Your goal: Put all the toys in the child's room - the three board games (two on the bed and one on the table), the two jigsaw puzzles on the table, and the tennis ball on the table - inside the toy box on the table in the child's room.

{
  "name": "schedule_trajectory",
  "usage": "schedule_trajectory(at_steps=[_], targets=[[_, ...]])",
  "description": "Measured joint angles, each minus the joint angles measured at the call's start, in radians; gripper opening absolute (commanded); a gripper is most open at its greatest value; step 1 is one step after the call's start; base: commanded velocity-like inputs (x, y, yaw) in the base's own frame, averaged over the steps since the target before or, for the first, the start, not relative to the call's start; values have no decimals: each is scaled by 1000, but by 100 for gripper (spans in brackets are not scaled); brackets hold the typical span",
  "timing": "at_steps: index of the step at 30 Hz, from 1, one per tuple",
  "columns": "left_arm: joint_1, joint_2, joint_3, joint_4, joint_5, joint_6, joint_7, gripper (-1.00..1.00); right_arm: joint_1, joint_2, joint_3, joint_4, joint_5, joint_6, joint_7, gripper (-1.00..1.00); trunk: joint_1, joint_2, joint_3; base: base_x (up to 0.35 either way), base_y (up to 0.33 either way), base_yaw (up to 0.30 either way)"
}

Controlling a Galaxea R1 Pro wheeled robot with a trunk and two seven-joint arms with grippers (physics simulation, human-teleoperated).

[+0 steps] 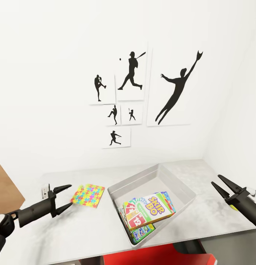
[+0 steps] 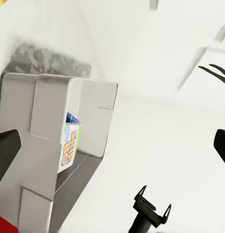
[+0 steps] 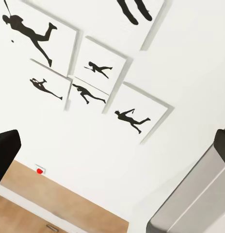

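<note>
The left gripper (image 1: 67, 198) is being held low over the table (image 1: 172, 232), near its left edge, with its fingers spread and nothing between them; the tips are sitting just beside the jigsaw puzzle (image 1: 88, 195). The right gripper (image 1: 220, 187) is being held near the right edge, fingers likewise spread and empty.

The toy box (image 1: 150, 174) is standing toward the front edge, turned at an angle. The Skip-Bo box (image 1: 150, 210) is lying tilted inside it, over further printed boxes (image 1: 142, 231) whose titles cannot be read.

The puzzle is lying flat between the toy box and the left edge, its near corner facing the left fingers. The chief risk is being judged as a failed pinch: a thin flat square is offering little edge, so it may be pushed along the table or toward the box wall instead of being lifted. A loose hold could also let it drop outside the rim.

A second puzzle cannot be made out. A yellow-green patch beside the right gripper may be the tennis ball (image 1: 234, 207), but this cannot be confirmed. Silhouette prints (image 1: 172, 88) are hanging on the wall behind, clear of the work.
</note>
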Motion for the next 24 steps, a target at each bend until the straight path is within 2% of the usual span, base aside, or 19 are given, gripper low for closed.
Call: schedule_trajectory(at_steps=[4, 7, 11, 16, 24], targets=[[-1, -2, -22, -1, -6, 0, 41, 100, 0, 0, 0, 5, 0, 0, 0, 100, 0, 0, 0, 0, 0, 0], [-1, -7, -45, -5, -14, -1, 108, 100, 0, -1, 0, 15, 0, 0, 0, 100, 0, 0, 0, 0, 0, 0], [-1, -12, -59, -13, -15, -2, 162, 100, 0, -1, 0, 24, 0, 0, 0, 100, 0, 0, 0, 0, 0, 0], [-1, -21, -68, -54, -13, -2, 194, 100, -1, -1, -1, 37, 0, 0, 0, 100, 0, 0, 0, 0, 0, 0], [0, -31, -72, -94, -16, -3, 207, 100, 0, -1, -2, 43, 0, 0, 0, 100, 0, 0, 0, 0, 0, 0]])
